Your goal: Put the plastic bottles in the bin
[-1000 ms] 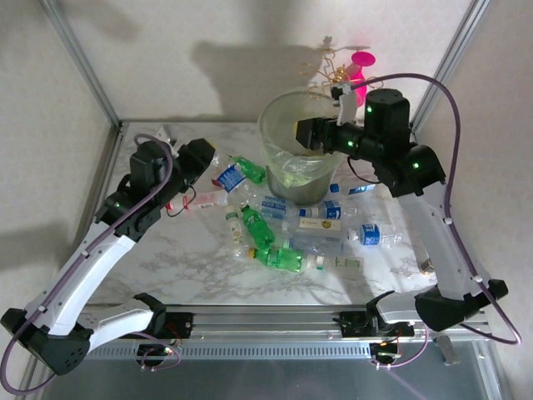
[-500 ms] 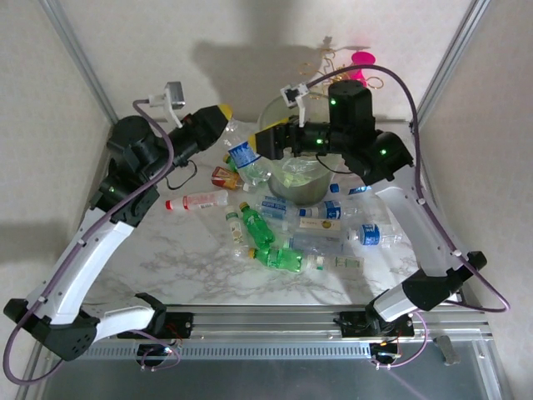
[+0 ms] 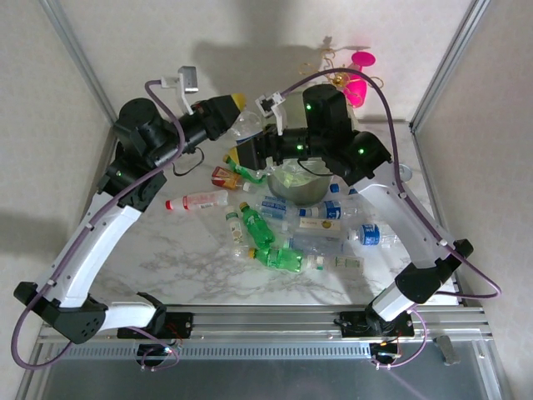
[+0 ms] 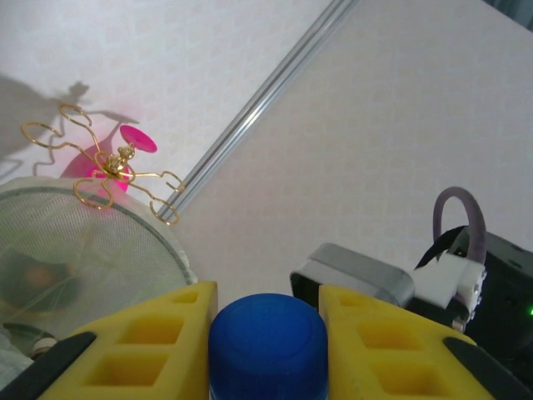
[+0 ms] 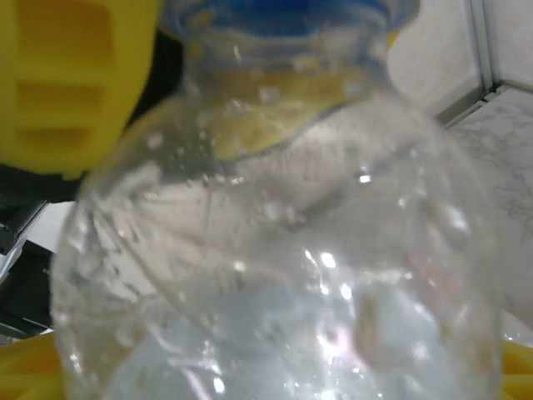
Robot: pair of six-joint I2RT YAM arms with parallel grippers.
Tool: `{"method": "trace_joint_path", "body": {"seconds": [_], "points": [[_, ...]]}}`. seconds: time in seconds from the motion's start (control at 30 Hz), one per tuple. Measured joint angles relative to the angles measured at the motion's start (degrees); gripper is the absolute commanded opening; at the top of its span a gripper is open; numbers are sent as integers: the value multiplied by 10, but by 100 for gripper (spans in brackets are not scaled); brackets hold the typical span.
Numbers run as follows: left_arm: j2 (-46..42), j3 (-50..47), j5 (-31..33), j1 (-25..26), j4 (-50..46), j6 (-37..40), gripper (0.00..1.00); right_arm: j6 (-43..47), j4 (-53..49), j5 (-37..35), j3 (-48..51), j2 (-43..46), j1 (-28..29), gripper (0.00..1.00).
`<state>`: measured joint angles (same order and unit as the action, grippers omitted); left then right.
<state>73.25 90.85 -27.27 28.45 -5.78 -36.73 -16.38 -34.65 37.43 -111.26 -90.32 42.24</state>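
A clear bottle (image 3: 250,127) with a blue cap (image 4: 266,342) hangs in the air left of the bin (image 3: 300,185). My left gripper (image 3: 236,108) is shut on its cap, yellow fingers (image 4: 141,342) on both sides. My right gripper (image 3: 250,152) has reached across from the bin. The bottle's body (image 5: 283,250) takes up the whole gap between its fingers (image 5: 25,375), which lie against both flanks. Several more plastic bottles lie on the table: green ones (image 3: 256,225), a red-labelled one (image 3: 198,200) and clear blue-labelled ones (image 3: 321,212). My right arm hides much of the bin.
A pink-and-gold ornament (image 3: 360,71) stands behind the bin, also showing beyond the bin's rim (image 4: 83,250) in the left wrist view. Metal frame posts (image 3: 441,67) rise at the back corners. The near left part of the marble table (image 3: 166,258) is bare.
My left arm lifted the blue-capped bottle from the table up beside the bin. My right arm swung left from over the bin and closed in around the bottle's body.
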Motion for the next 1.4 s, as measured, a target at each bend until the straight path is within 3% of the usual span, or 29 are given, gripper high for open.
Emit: {"method": "trace_joint_path", "body": {"seconds": [0.13, 0.3, 0.43, 0.5, 0.57, 0.63, 0.67, 0.8, 1.0, 1.17, 1.4], "points": [[0, 0, -5, 4, -1, 12, 12, -3, 10, -6, 2, 0, 0, 68], [0, 0, -6, 8, 0, 23, 12, -3, 10, -17, 2, 0, 0, 53], [0, 0, -3, 9, 0, 27, 18, 0, 10, -19, 2, 0, 0, 46], [0, 0, -1, 10, 1, 31, 48, 2, 10, -21, 2, 1, 0, 46], [0, 0, 2, 11, 2, 38, 70, 2, 11, -33, 2, 1, 1, 46], [-2, 0, 10, 12, 5, 44, 85, 1, 13, -49, 4, 2, 0, 46], [-3, 0, 23, 12, 4, 50, 88, 0, 18, -56, 10, 5, -3, 46], [-7, 34, 140, 14, -44, 90, 93, -8, 23, -88, 31, 17, -27, 46], [-62, 41, 295, 11, -76, 134, 91, -34, 23, -167, 40, 15, -122, 42], [-94, 3, 329, 11, -87, 123, 90, -61, 9, -245, 30, -31, -180, 41], [-112, -70, 339, 11, -141, 128, 91, -79, -60, -300, -51, -188, -187, 38]]}}
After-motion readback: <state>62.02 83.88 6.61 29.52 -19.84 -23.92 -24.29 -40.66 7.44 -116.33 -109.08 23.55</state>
